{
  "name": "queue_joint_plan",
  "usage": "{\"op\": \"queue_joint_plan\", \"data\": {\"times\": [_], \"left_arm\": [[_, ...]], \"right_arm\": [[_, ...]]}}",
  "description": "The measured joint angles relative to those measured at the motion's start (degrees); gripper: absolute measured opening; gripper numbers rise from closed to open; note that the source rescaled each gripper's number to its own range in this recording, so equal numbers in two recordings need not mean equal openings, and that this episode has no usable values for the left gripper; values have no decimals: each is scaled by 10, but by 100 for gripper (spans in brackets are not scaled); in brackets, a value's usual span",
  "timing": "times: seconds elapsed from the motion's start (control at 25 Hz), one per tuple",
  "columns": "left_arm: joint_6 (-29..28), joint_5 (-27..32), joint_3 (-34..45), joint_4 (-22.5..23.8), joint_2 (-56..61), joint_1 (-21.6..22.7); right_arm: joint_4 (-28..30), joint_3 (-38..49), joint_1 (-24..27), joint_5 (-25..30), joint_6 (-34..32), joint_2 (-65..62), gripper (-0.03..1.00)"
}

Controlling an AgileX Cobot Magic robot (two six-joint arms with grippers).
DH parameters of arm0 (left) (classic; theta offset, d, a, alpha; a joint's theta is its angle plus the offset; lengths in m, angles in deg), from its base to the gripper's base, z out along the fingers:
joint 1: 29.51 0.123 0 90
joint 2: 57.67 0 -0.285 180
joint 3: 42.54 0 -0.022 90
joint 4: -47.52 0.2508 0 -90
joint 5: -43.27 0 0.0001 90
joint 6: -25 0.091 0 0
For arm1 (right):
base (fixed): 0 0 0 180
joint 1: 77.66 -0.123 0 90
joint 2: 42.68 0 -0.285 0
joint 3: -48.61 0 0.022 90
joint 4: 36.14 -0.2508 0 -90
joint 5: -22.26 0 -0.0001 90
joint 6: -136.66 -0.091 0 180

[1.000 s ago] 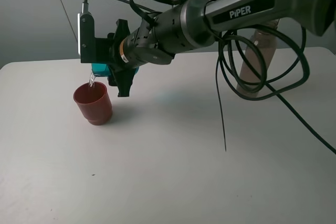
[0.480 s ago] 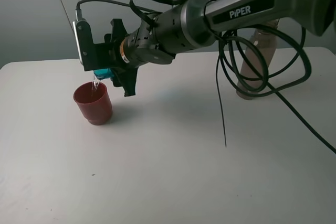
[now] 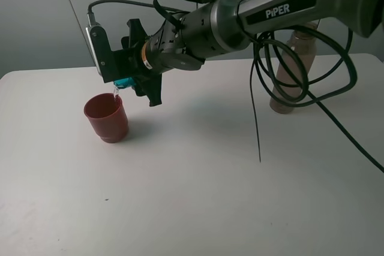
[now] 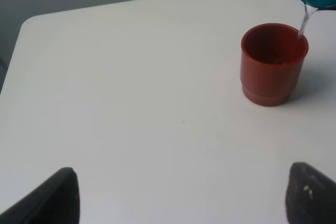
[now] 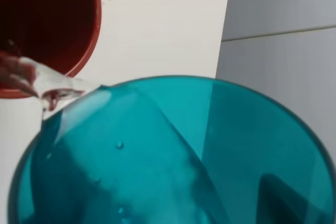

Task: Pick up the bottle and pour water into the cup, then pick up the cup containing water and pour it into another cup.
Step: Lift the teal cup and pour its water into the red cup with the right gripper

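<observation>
White tabletop [image 3: 198,196], grey wall panels behind. The teal tumbler [image 3: 123,82] is held tipped above the table, clamped in the right gripper [image 3: 133,75], whose jaws are closed on its body. A thin water stream [image 4: 303,22] is seen running from the tumbler's lip into the red-brown cup [image 3: 107,118]. That cup stands upright on the table just below the lip (left side of the overhead view). The bottle [image 3: 298,58] stands upright at the far right, well apart from both cups and partly masked by black cable loops [image 3: 256,124]. The left gripper [image 4: 184,203] is held above bare table near the red-brown cup, fingers spread wide, nothing gripped.
</observation>
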Motion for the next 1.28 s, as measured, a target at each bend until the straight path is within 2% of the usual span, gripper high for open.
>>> {"op": "queue_joint_plan", "data": {"times": [0.6, 1.08, 1.28], "left_arm": [[0, 0, 0, 0, 0, 0], [0, 0, 0, 0, 0, 0], [0, 0, 0, 0, 0, 0]], "right_arm": [[2, 0, 0, -14, 2, 0, 8], [2, -34, 0, -10, 0, 9, 8], [24, -34, 0, -10, 1, 9, 8]]}}
